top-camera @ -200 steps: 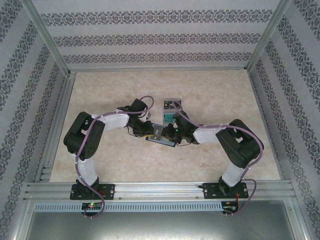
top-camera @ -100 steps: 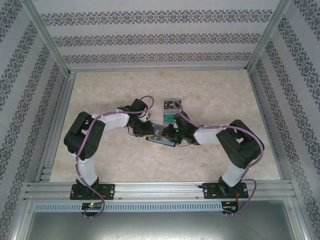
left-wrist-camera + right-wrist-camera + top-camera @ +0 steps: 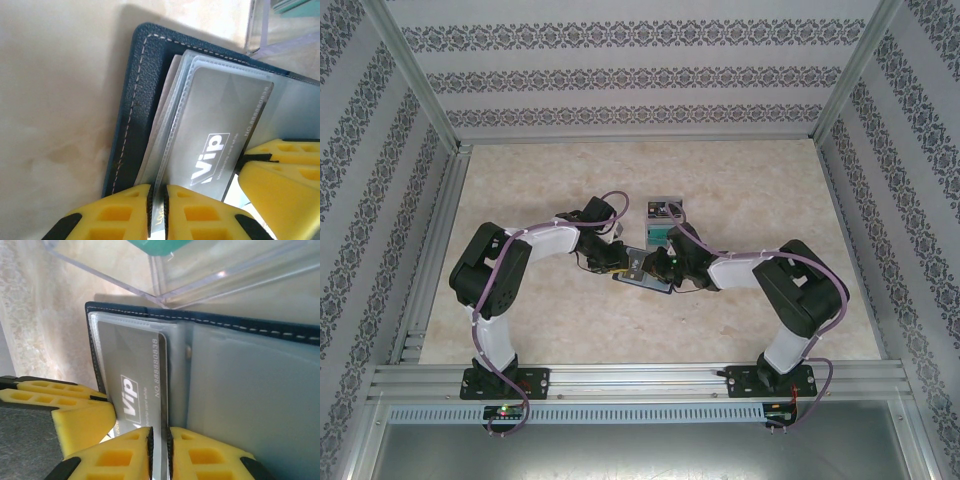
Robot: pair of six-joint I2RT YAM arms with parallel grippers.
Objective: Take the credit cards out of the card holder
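Closer, right claw (image 3: 160, 436) pinching silvery card (image 3: 131, 360), left claw (image 3: 158, 195) card holder (image 3: 132, 100)

The card holder (image 3: 250, 390) lies open on the pale marbled table (image 3: 40, 315), its slate-blue edge with white stitching running along the top and its grey lining facing up. A silvery-grey card (image 3: 132, 367) printed "Vip" sits in a clear sleeve on the holder's left half. The right gripper (image 3: 160, 436) has its yellow fingers pressed together on the thin edge of that card (card and sleeve are hard to tell apart just there). From the left, the left gripper (image 3: 100, 401) reaches the card's lower corner. Above the holder stands a clear plastic box (image 3: 225, 270) with a teal-green card (image 3: 155, 246) in it.
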